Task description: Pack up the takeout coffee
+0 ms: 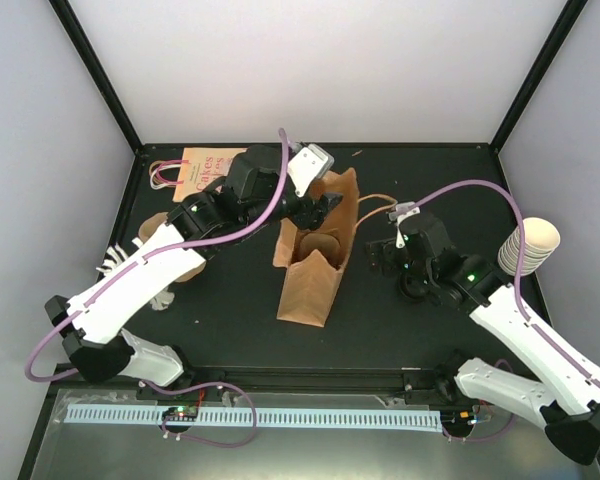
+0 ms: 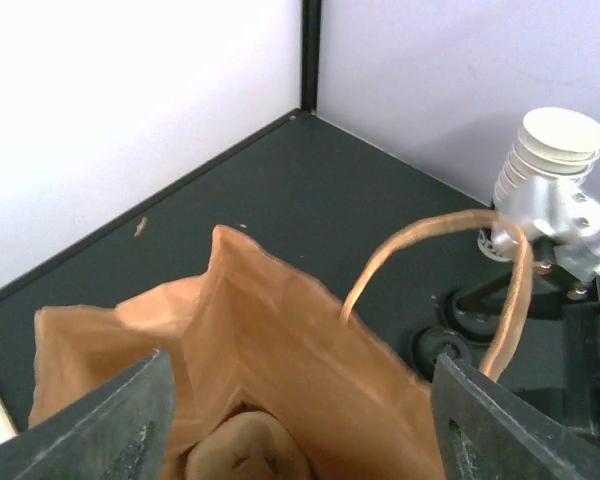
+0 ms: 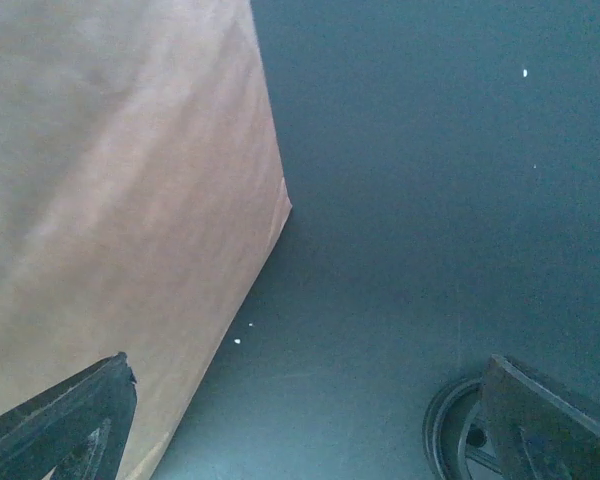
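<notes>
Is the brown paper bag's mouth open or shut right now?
Open. The brown paper bag has its mouth spread, and the left wrist view looks down onto a brown object inside.

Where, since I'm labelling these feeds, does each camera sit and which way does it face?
Top external: above and behind the arms, looking down on the table; both arms show, left gripper over the paper bag, right gripper beside it.
Left wrist: on the left arm, looking into the bag's mouth; own fingers.
Right wrist: on the right arm, facing the bag's side; own fingers.
All share the bag.
</notes>
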Tool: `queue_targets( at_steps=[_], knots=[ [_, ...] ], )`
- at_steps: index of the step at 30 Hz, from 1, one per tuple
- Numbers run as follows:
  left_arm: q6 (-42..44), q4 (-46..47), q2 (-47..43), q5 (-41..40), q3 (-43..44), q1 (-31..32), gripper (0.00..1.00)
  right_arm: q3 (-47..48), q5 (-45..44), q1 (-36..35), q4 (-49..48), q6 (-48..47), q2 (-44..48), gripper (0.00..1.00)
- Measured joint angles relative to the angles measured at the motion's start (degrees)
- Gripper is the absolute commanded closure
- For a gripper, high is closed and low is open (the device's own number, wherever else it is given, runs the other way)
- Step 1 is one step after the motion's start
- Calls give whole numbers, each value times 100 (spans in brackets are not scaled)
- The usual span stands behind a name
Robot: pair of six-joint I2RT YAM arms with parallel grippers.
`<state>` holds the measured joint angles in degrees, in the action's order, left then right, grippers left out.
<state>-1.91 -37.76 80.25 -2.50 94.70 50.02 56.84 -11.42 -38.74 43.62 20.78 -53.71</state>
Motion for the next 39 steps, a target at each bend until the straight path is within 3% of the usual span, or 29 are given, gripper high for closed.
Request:
queue_targets(
  at_steps=[1,4,11,21,31,39],
  knots=[
    [-81,13,11,122,0,2,11,-24,2,0,0,24,-42,4],
    [-179,7,11,404,22,24,2,-55,4,31,4,107,-160,4],
    [-719,-361,-337,505,372,48,1,-57,-13,96,52,372,-258,4],
    [-1878,-2100,-1746,-579,516,-57,1,-59,-125,101,219,662,-205,4],
    [-2855,-3362,-3283,-1292,-1526,-1086,1,-951,-114,103,122,876,177,6],
    [-3329,-3143,-3661,-1110,-3073,-1370,1,-1386,240,116,20,1163,221,10]
  ],
)
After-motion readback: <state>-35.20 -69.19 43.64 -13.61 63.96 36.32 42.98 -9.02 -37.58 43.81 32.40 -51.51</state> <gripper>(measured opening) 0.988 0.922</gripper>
